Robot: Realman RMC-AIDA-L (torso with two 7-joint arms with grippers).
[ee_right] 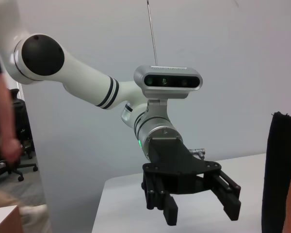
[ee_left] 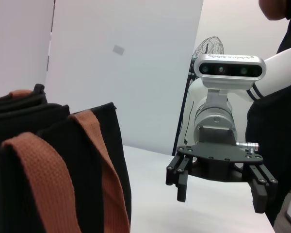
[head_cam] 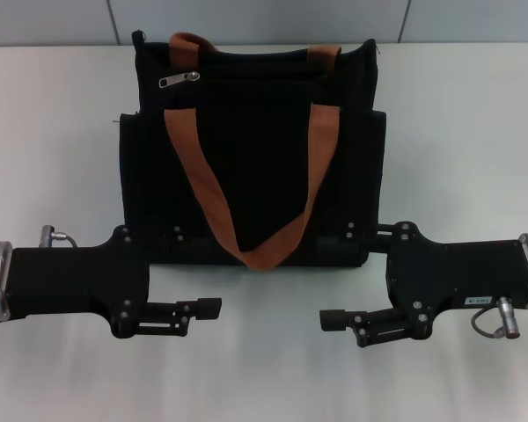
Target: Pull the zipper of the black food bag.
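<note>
The black food bag (head_cam: 251,167) stands in the middle of the white table, its two orange-brown straps hanging down its front. The zipper (head_cam: 179,80), a small silver pull tab, sits near the bag's top left corner. My left gripper (head_cam: 198,271) is open, low at the bag's front left corner. My right gripper (head_cam: 334,274) is open at the front right corner. Neither one holds anything. The left wrist view shows the bag (ee_left: 53,160) and the right gripper (ee_left: 219,199); the right wrist view shows the bag's edge (ee_right: 281,174) and the left gripper (ee_right: 202,213).
The white table (head_cam: 53,158) spreads to both sides of the bag and in front of the grippers. A grey wall runs behind it. A person (ee_right: 2,121) stands beside the table, and a fan (ee_left: 208,48) is behind the right arm.
</note>
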